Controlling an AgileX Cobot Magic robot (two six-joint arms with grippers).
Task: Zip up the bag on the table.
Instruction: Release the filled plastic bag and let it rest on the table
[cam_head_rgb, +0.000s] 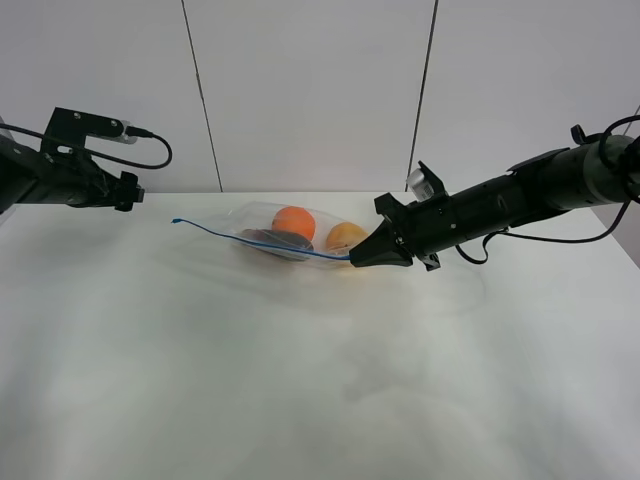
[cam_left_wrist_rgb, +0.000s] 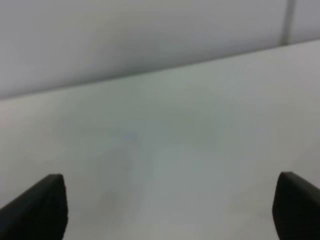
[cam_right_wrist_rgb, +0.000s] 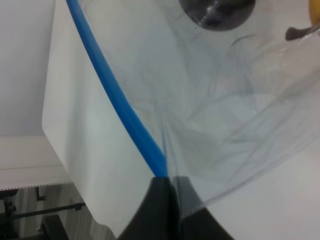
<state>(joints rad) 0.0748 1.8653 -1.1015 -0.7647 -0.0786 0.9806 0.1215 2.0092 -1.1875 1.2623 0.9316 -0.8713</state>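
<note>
At the far left, the left gripper (cam_head_rgb: 127, 190) hangs over the table's (cam_head_rgb: 300, 390) back corner, well apart from the bag. Its fingers (cam_left_wrist_rgb: 37, 207) stand wide apart with nothing between them; only bare white tabletop and wall show in its wrist view.

The bag (cam_head_rgb: 262, 222) lies toward the back of the table, about mid-width, crinkled and clear. Its blue zipper strip (cam_head_rgb: 260, 243) runs along the near edge, from a free end at the left down to the right. Inside I can see a dark eggplant (cam_head_rgb: 275, 240) on the left, an orange (cam_head_rgb: 294, 222) just behind it, and a yellow pear (cam_head_rgb: 346, 236) on the right.

The right gripper (cam_head_rgb: 358, 260) reaches in from the right, low over the table, at the strip's right end. Its fingers (cam_right_wrist_rgb: 157, 210) are pressed together on the strip, with the plastic bunched beside them. I cannot tell how much of the zipper is sealed.
</note>
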